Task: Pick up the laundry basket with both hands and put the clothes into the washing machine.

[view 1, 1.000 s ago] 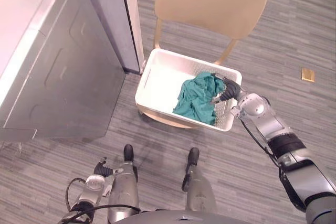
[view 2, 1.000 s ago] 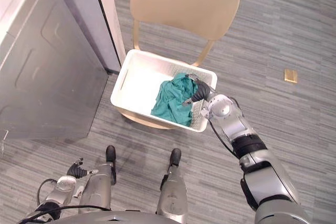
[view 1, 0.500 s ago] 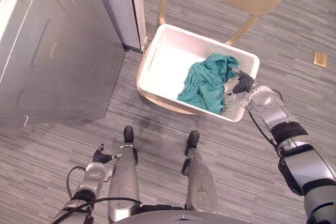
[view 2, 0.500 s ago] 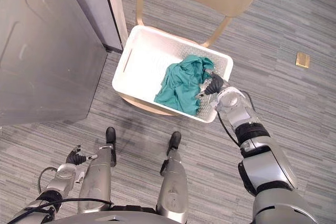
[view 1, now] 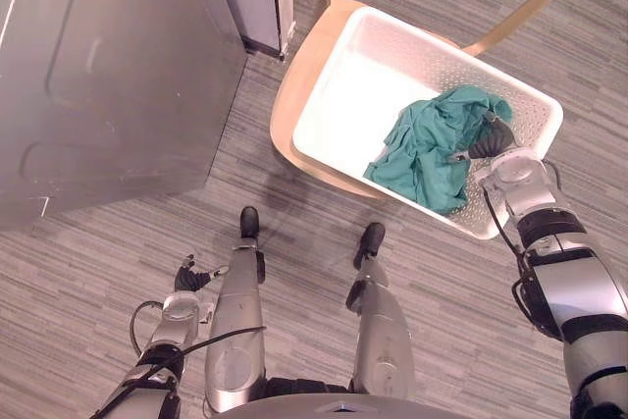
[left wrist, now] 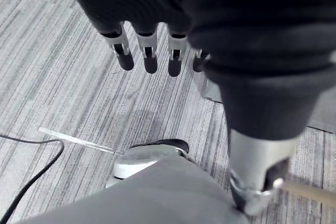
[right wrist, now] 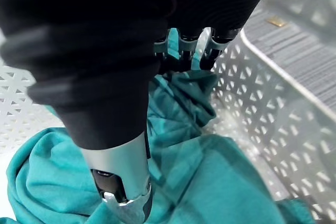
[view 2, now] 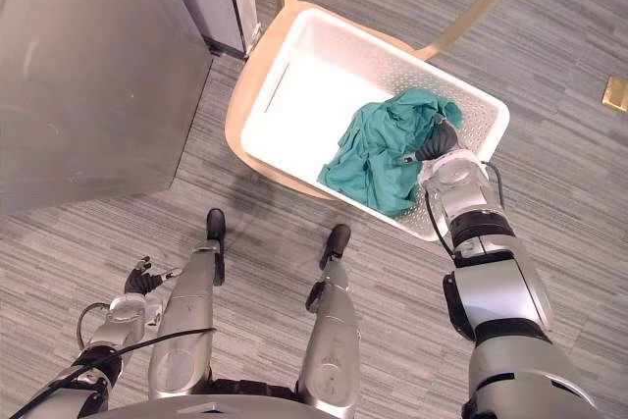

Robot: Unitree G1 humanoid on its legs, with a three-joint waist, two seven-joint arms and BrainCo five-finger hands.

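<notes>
One crumpled teal garment [view 1: 432, 144] lies in perforated basket [view 1: 438, 58].

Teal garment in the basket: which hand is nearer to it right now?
Right. The right hand is at the teal garment inside the white basket; the left hand hangs open, low over the floor, far from the basket.

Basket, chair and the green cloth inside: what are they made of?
The basket looks like glossy white moulded plastic, its walls punched with small holes. The chair seems to be pale smooth wood, perhaps bent plywood. The green cloth is soft matte fabric, creased and folded; which fibre, I cannot tell.
</notes>
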